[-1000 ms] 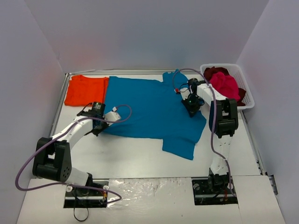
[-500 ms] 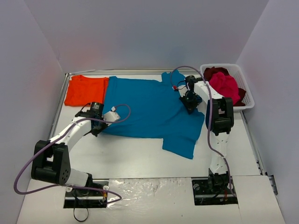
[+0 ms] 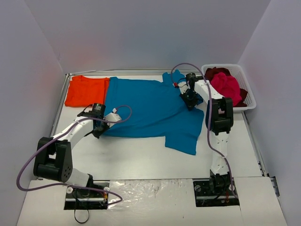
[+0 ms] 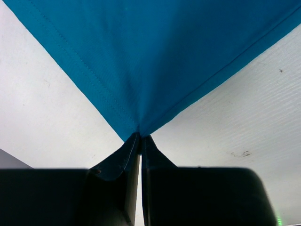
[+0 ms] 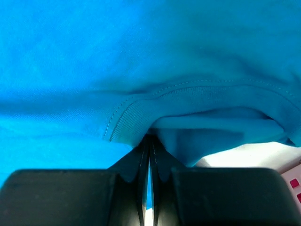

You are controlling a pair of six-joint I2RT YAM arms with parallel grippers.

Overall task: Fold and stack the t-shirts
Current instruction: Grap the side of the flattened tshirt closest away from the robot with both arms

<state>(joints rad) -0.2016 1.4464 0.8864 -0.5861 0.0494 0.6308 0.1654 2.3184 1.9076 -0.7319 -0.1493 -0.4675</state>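
A teal-blue t-shirt (image 3: 150, 108) lies spread across the middle of the table. My left gripper (image 3: 99, 128) is shut on its bottom-left hem corner, seen in the left wrist view (image 4: 140, 135). My right gripper (image 3: 190, 98) is shut on the ribbed collar at the shirt's right side, seen in the right wrist view (image 5: 149, 137). An orange t-shirt (image 3: 86, 90) lies folded flat at the far left. A magenta-pink t-shirt (image 3: 226, 86) and a dark red t-shirt (image 3: 215, 72) are bunched in the basket.
A white slotted basket (image 3: 249, 99) stands at the far right by the wall. White walls enclose the table on three sides. Purple cables loop off both arms.
My right gripper has moved toward the back with the collar, dragging the shirt's right side and lower sleeve back with it. My left gripper has stayed almost in place.
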